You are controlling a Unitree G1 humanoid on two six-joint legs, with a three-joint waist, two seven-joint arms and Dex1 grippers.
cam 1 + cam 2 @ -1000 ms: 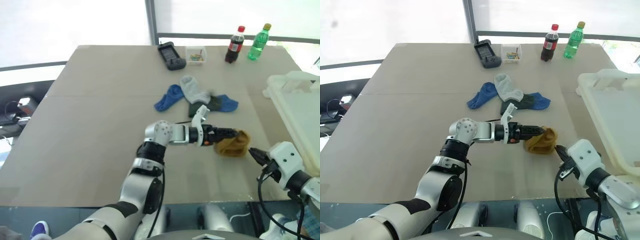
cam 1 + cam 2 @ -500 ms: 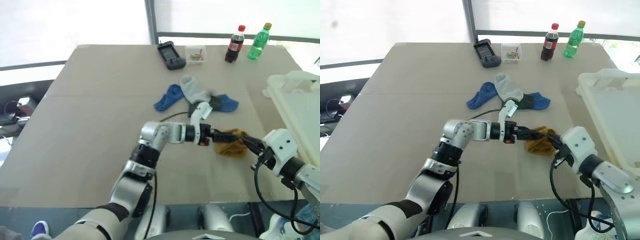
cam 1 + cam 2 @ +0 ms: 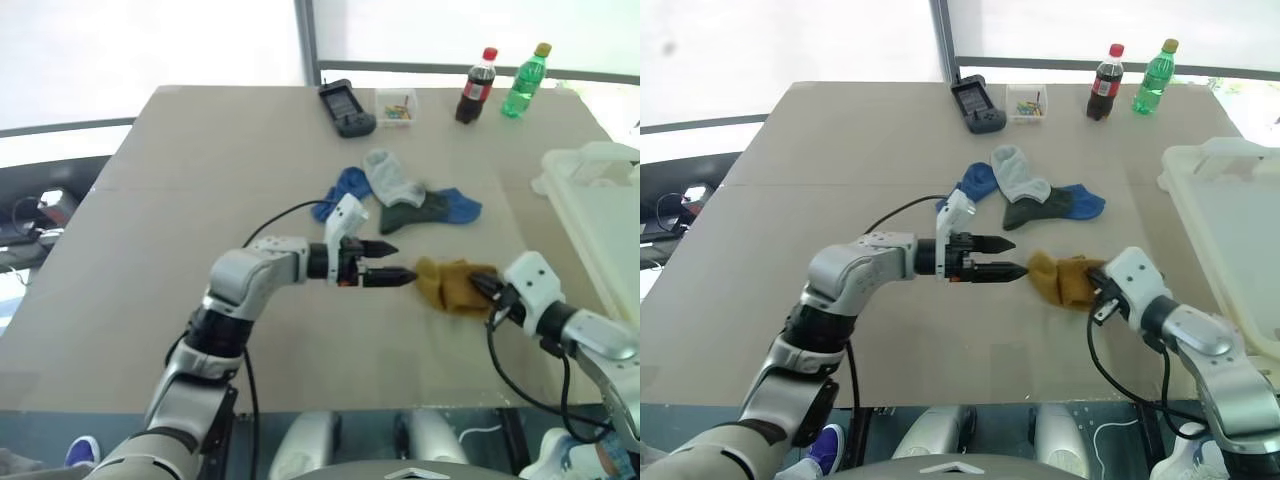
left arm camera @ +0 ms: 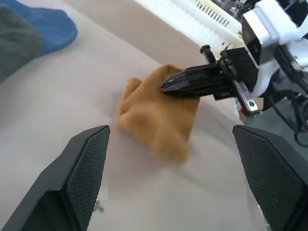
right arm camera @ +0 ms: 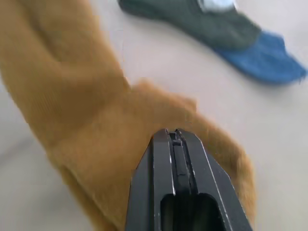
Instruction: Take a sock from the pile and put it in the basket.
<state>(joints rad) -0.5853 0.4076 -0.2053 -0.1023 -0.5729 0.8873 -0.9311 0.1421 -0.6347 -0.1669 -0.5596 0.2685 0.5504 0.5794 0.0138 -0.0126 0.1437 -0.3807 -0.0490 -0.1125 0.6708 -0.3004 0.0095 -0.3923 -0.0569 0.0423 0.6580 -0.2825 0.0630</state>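
Mustard sock under the right gripper, left jaws wide apart

The tan table (image 3: 150, 250) carries everything. On the robot's left side, the left gripper (image 3: 385, 263) reaches across toward the right with its two black fingers spread wide, nothing between them; their tips stop just short of the mustard sock (image 3: 447, 283). A thin black cable (image 3: 275, 215) arcs over that arm.

Behind the left gripper lies the rest of the pile (image 3: 400, 198): a blue sock (image 3: 336, 192), a pale grey sock (image 3: 390, 180), a dark green sock (image 3: 412, 212) and a second blue sock (image 3: 462, 208), touching or overlapping one another. The mustard sock sits apart from them, nearer the robot, crumpled on the table.

The right gripper (image 4: 166, 85) has its fingers pressed together, and their tip lies on the mustard sock's right side; whether any cloth is caught between them cannot be told.

At the table's far edge stand a black handheld device (image 3: 345, 106), a small clear box (image 3: 396, 106), a dark cola bottle (image 3: 475, 86) and a green bottle (image 3: 525, 81). The white basket (image 3: 600, 215) stands at the right edge, well apart from the mustard sock
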